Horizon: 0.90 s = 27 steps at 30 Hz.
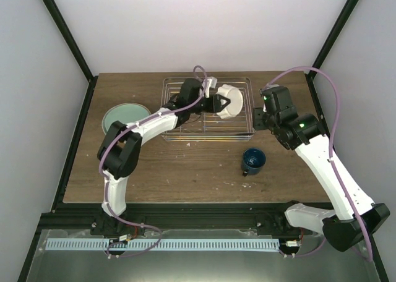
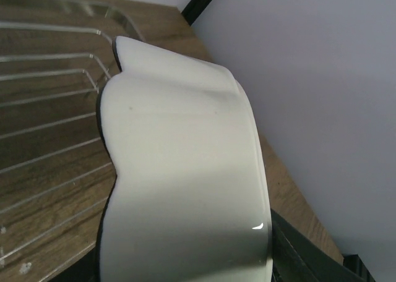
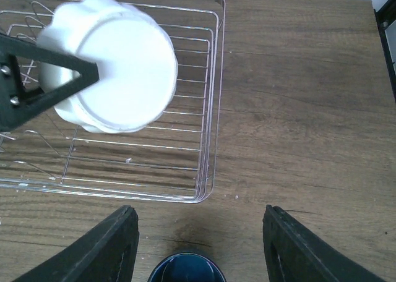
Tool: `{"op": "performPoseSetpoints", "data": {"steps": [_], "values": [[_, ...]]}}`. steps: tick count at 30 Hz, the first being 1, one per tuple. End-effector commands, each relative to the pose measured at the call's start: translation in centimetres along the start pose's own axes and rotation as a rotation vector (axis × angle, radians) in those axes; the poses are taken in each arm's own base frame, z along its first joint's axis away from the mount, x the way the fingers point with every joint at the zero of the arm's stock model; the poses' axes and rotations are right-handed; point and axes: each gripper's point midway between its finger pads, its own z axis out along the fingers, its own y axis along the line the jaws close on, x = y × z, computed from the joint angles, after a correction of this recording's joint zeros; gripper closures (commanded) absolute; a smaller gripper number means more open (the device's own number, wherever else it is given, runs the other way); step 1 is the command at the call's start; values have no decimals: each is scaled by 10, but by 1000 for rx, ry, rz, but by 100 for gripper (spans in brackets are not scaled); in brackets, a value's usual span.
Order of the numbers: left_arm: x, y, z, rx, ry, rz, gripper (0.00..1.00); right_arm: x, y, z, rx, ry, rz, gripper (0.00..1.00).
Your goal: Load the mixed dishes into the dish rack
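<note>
Grips small white scalloped ceramic dish [image 1: 231, 101] in left pincer [image 1: 220, 102], above right end of silver wire dish rack [image 1: 204, 135]. Tipped sideways, flat base facing right, axis along rack's length. Holds right pincer [image 3: 198, 232] spread, empty, beside rack, near dark blue mug [image 1: 253, 160].

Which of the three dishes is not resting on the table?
The white scalloped dish: the left gripper holds it above the dish rack. The pale-green plate and the dark blue mug both sit on the wooden table.
</note>
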Motion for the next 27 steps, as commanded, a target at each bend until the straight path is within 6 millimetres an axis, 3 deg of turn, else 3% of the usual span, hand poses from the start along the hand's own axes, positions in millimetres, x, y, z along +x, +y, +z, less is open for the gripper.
{"op": "performPoseSetpoints", "data": {"steps": [1, 7, 17, 27], "values": [[-34, -23, 2, 109, -90, -10, 64, -10, -7, -6, 22, -39, 6, 43], [-31, -4, 11, 33, -78, -36, 47, -9, -9, -5, 21, -41, 6, 43], [-19, 16, 35, 23, -49, -99, 45, -7, -11, -8, 21, -47, 6, 44], [-11, 32, 32, -66, -21, -52, 41, -4, -13, -5, 19, -42, 7, 43]]}}
